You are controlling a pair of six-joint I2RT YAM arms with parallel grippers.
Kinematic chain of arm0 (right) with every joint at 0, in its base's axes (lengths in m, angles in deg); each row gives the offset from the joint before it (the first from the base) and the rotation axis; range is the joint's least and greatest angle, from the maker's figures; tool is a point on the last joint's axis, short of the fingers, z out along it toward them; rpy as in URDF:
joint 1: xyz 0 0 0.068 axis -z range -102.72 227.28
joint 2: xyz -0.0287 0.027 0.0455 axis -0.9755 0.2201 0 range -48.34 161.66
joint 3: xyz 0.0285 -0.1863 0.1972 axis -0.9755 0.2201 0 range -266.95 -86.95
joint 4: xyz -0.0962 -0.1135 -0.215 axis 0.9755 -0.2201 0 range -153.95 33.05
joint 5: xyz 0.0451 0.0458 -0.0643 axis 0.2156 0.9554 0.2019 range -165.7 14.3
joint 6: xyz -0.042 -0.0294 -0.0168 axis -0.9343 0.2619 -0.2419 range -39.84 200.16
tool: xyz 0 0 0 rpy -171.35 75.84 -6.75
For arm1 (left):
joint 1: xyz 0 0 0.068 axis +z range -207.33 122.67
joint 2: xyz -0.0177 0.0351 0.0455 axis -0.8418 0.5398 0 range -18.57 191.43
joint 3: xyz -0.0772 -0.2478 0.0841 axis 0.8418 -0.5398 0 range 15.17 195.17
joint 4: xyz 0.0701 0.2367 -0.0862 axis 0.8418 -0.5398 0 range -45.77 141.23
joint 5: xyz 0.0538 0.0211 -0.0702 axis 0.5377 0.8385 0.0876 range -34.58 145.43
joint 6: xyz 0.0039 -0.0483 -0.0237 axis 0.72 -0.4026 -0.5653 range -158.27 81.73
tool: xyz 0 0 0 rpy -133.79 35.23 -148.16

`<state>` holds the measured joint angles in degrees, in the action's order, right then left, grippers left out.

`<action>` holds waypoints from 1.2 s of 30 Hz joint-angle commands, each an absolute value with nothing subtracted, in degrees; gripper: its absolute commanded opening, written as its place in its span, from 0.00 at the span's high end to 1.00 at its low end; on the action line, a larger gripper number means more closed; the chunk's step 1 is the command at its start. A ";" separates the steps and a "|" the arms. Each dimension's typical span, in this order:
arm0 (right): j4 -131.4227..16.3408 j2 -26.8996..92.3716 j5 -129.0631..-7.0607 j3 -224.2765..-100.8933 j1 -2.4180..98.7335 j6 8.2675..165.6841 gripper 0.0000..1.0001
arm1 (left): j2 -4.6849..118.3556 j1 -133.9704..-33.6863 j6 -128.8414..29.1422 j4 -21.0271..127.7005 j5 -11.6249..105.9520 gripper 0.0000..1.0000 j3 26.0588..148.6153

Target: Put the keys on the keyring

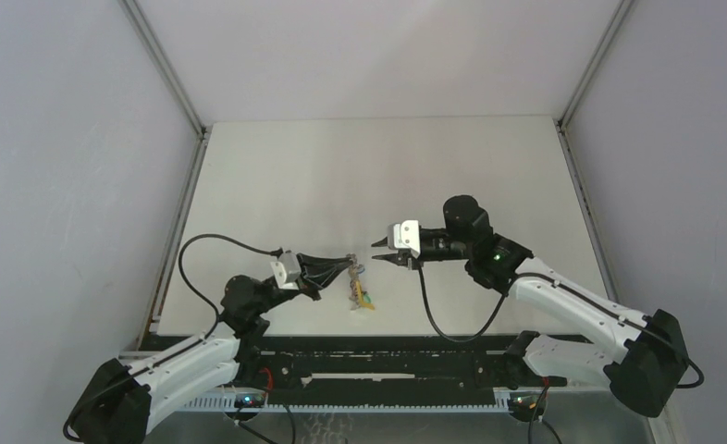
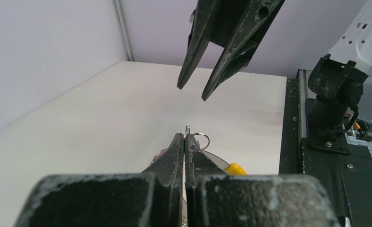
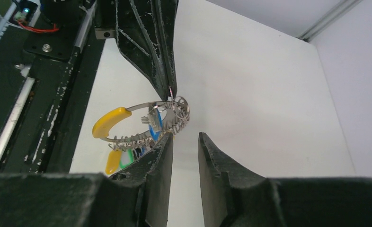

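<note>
One grey, yellow-ended keyring (image 3: 109,122) hangs pinched in left pincer (image 1: 351,263); right pincer (image 1: 378,252) spread.

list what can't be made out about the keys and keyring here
- Top view: the keys and keyring are too small; no count possible.
- Left wrist: the left gripper, shut, hides nearly all the keyring behind its own fingers.
- Right wrist: the right gripper's one finger covers the lower keys; which are threaded on is unclear.
- Any view: whether the keyring is open or closed is too fine to tell.
</note>
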<state>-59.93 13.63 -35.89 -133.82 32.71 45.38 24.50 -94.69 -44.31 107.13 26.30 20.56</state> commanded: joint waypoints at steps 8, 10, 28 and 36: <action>-53.30 17.77 -26.44 -136.99 32.90 50.64 0.75 | 26.66 -94.77 -46.37 118.81 22.34 1.00 21.48; -52.68 18.15 -25.67 -136.97 32.90 51.02 0.76 | 27.29 -94.77 -46.59 119.49 21.87 1.00 21.50; -55.59 21.55 -21.98 -138.94 32.66 50.15 0.86 | 29.99 -94.77 -47.09 123.49 20.60 1.00 21.75; -57.60 21.95 -21.10 -139.59 32.52 49.16 0.86 | 30.80 -94.77 -47.05 124.14 21.05 1.00 21.85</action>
<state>-57.59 21.63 -23.63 -136.97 32.99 50.23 30.75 -94.69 -46.74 118.65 20.68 20.53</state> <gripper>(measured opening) 0.142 0.008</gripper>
